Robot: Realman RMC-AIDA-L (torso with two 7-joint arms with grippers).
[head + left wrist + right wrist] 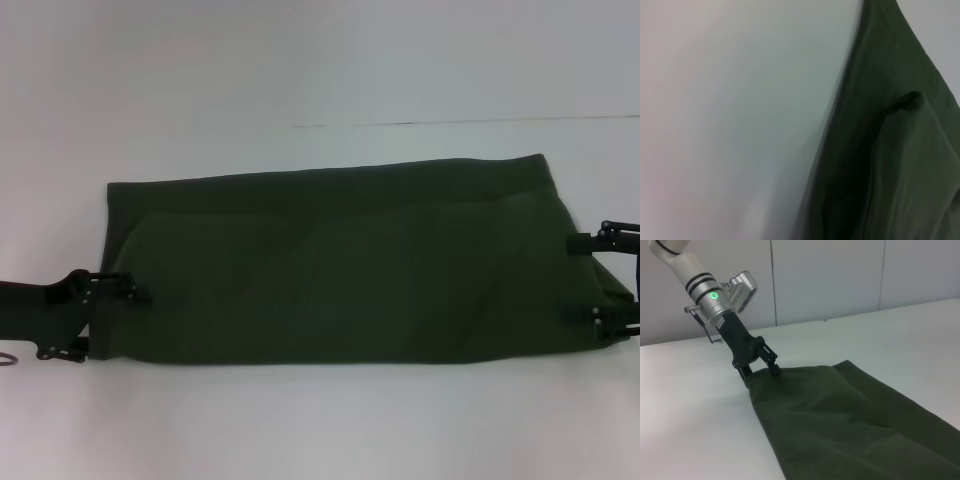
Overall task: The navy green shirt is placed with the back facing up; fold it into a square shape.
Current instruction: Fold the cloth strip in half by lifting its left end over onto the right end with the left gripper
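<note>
1. The navy green shirt (340,260) lies flat on the white table (320,60) as a long, narrow band. It already appears folded lengthwise, with plain cloth facing up and no sleeves showing. All positions below are given relative to the shirt.

2. The left gripper (115,312) is at the shirt's left short edge, at the near corner. Its fingers are spread: one lies on top of the cloth, the other sits lower, just off the edge. The right wrist view shows the same gripper (760,366) straddling that corner. Whether cloth is actually pinched cannot be determined.

3. The right gripper (592,280) is at the shirt's right short edge. Its fingers are wide apart, both hovering above the edge. No clamped cloth is visible.

4. The left wrist view shows only a raised wrinkle in the shirt (900,150) beside bare table.

5. Assessment: the task stands at the crosswise fold, with only the left end corner being acquired.

6. Risks from this state:
   - Closing on the top layer only would let the lower layers stay behind, and the band would open.
   - An off-centre or shallow grip may slip during lifting, causing a skewed fold.
   - Unequal lift between the two arms would drag the band across the table and misalign the edges.
   - The wrinkle near the left end may be trapped in the fold.
</note>
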